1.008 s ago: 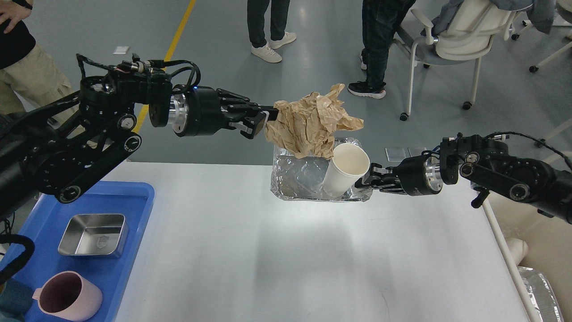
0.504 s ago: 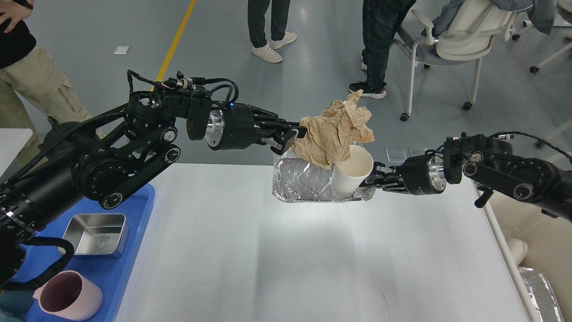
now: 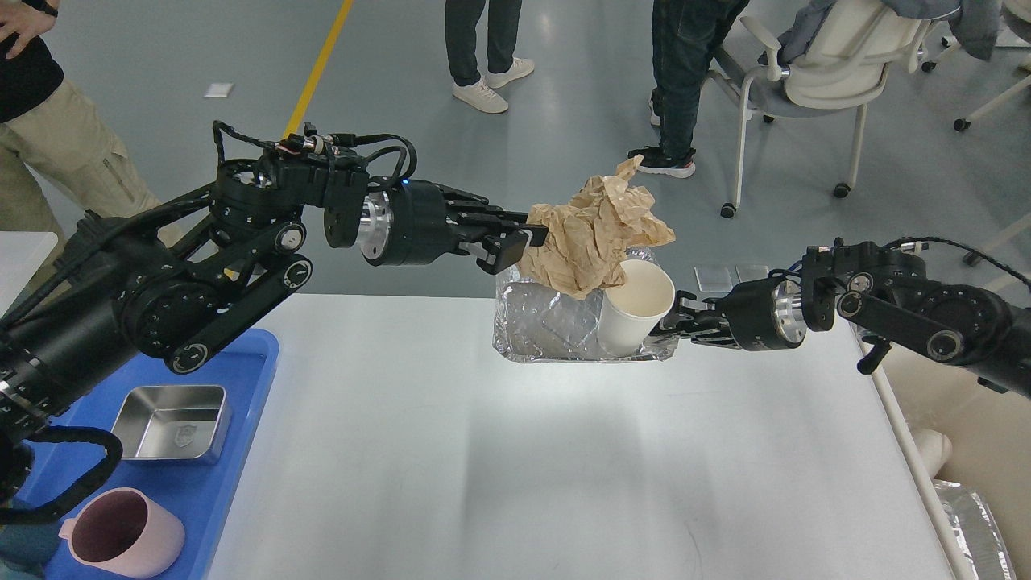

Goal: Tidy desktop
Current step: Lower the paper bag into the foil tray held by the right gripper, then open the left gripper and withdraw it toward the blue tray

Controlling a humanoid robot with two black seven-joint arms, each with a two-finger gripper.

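- The blue bin (image 3: 242, 379) sits at 8 o'clock, on the left edge of the desktop (image 3: 523, 467).
- A steel box (image 3: 171, 423) and a pink cup (image 3: 125, 533) lie in it.
- The left gripper (image 3: 522, 240) is up at 11 o'clock, pinched tight on the brown paper (image 3: 596, 234).
- The paper hangs over a foil tray (image 3: 556, 326) at 12 o'clock, at the far edge of the desktop.
- A white cup (image 3: 636, 310) leans in the tray.
- The right gripper (image 3: 667, 324) at 2 o'clock is closed on the tray's rim by the cup.
- The desktop fills the middle and bottom.
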